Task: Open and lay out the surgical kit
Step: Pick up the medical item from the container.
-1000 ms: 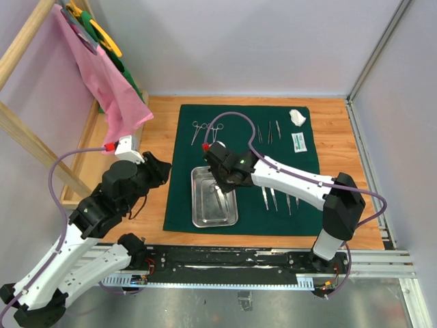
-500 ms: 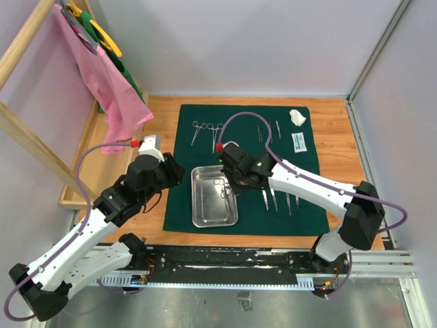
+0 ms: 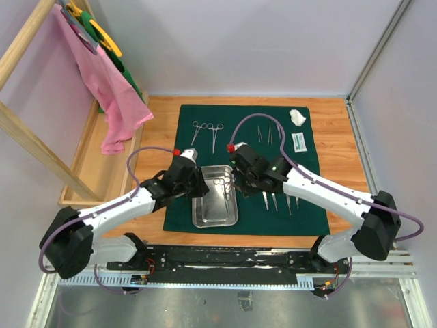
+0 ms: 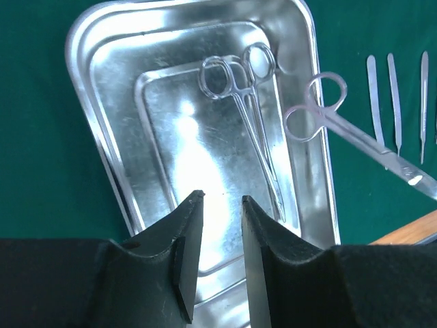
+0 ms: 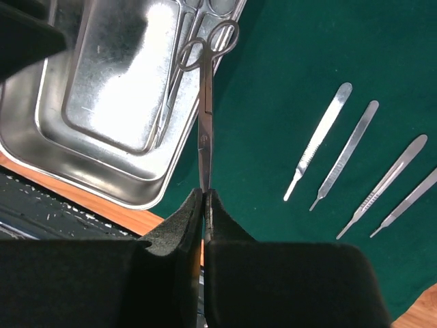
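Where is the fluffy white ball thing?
In the top view, the white gauze wad sits at the far right corner of the green cloth, just beyond the small white packet.

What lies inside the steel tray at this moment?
One ring-handled forceps lies inside the steel tray. The scissors, held by the right gripper, cross its rim and are not inside. The left gripper covers the tray's near end.

I saw pale lilac walls (image 3: 239, 48) at twelve o'clock, wooden tabletop (image 3: 338, 140) under even light, wooden rack (image 3: 27, 137) at ten o'clock, pink cloth (image 3: 109, 89) draped on it
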You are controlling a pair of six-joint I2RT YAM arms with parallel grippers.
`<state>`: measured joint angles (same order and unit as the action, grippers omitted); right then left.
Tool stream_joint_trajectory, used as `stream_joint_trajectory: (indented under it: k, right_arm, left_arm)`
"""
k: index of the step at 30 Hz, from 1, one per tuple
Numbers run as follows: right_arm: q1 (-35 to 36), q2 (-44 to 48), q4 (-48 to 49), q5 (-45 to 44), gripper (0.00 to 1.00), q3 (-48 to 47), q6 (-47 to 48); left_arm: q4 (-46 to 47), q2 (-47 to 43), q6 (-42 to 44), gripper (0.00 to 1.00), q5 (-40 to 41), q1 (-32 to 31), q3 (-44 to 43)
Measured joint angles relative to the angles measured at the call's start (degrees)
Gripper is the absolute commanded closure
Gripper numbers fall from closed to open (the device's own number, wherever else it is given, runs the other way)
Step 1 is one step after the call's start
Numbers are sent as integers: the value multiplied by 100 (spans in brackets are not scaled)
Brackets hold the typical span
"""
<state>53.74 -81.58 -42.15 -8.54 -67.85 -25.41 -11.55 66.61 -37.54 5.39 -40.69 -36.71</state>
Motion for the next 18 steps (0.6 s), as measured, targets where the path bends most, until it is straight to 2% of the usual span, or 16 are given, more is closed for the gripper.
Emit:
stream_joint_trajectory:
  k: [9, 13, 18]
  right_arm:
    - [-376, 442, 37, 50, 99, -2, 160]
    - [-817, 317, 87, 214, 99, -87, 317]
    - [-1307, -127, 136, 452, 99, -793, 555]
  left_arm:
    - [678, 560, -129, 67, -173, -120, -4]
    - [669, 501, -133, 66, -133, -118, -4]
    - [527, 177, -131, 66, 31, -118, -4]
